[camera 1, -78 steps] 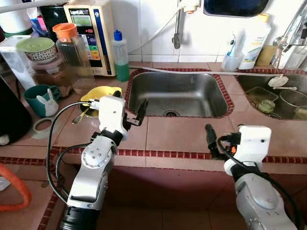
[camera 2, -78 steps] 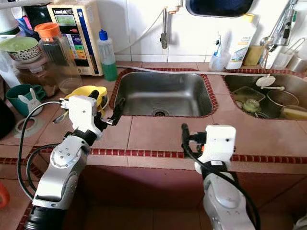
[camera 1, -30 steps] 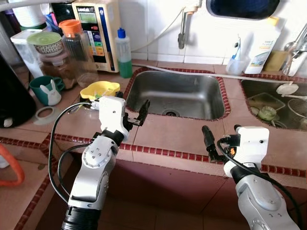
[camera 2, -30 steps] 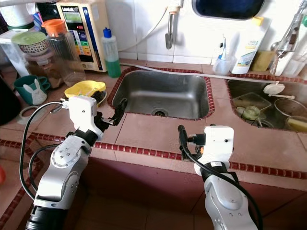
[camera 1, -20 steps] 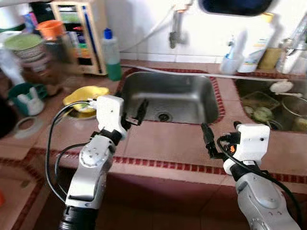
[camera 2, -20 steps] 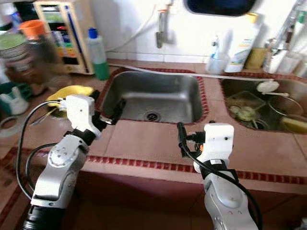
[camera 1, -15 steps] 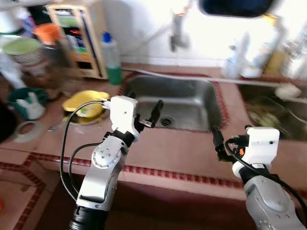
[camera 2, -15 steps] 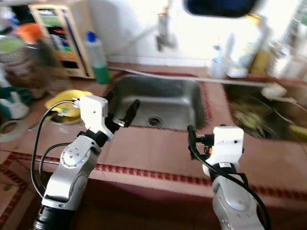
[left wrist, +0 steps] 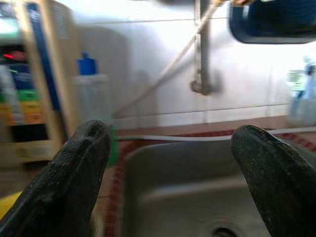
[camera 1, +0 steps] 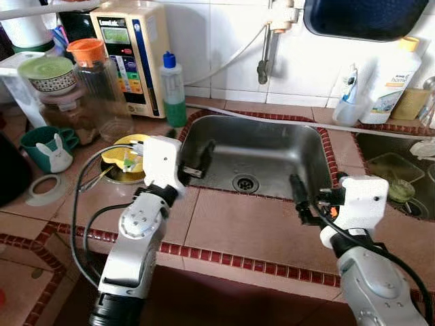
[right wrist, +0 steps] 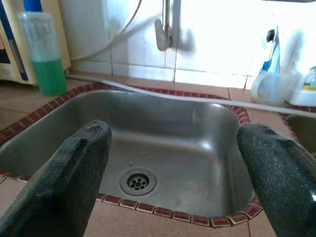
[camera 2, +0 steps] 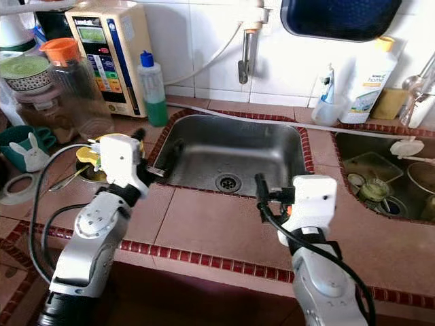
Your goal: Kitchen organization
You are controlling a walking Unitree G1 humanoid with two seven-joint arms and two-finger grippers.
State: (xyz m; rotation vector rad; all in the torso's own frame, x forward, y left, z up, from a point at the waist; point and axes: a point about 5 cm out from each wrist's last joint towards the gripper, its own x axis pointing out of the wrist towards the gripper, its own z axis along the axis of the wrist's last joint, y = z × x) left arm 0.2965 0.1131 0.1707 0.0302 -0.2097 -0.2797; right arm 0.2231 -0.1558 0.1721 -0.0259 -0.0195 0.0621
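Left pincer (camera 1: 201, 161): spread, empty, at the sink's (camera 1: 272, 146) left rim, frame centre.
Right pincer (camera 1: 297, 197): spread, empty, over the desk (camera 1: 238, 224), awaiting a target.

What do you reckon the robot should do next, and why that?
Probably swing the left gripper toward the yellow dish lying with a spoon beside the sink. Both the left gripper and the right gripper are open and hold nothing, hovering at the sink's front edge, and that dish is the loose item closest to the left arm.
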